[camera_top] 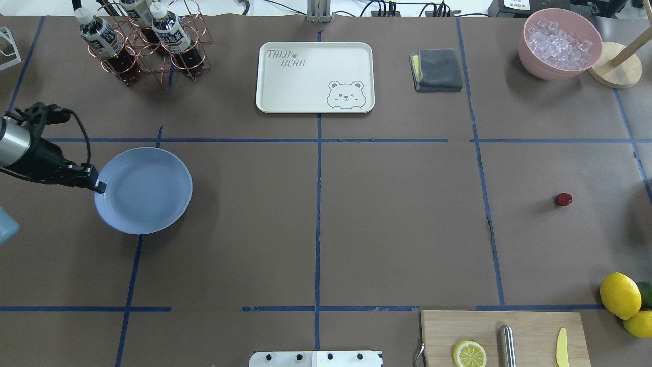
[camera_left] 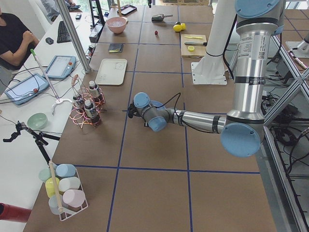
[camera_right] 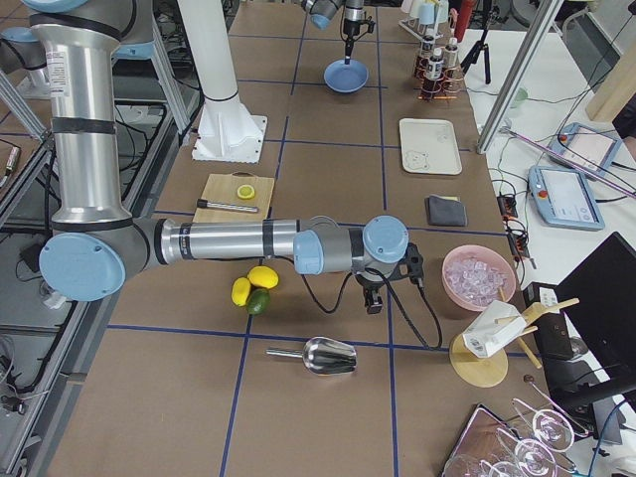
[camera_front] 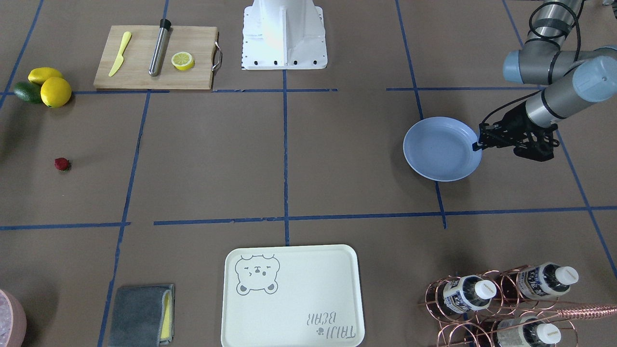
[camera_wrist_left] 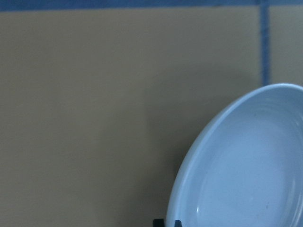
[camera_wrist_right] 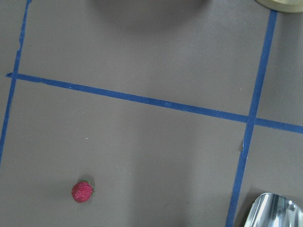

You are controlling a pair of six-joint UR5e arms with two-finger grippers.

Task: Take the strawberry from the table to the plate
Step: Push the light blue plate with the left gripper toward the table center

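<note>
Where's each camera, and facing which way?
Front-facing: across the table, facing the robot's base; left claw grips plate.
Overhead: behind the robot, looking forward; same claw.
Exterior left: table's end; left arm near.
Exterior right: opposite end; right arm near.
Left wrist: down onto plate; claw tips.
Right wrist: down on strawberry; no body.
Front-facing and overhead share plate, strawberry.

Glossy plate (camera_front: 441, 159); matt paper table (camera_front: 337, 159); wooden board (camera_front: 140, 38); bumpy strawberry (camera_wrist_right: 82, 191).
</note>
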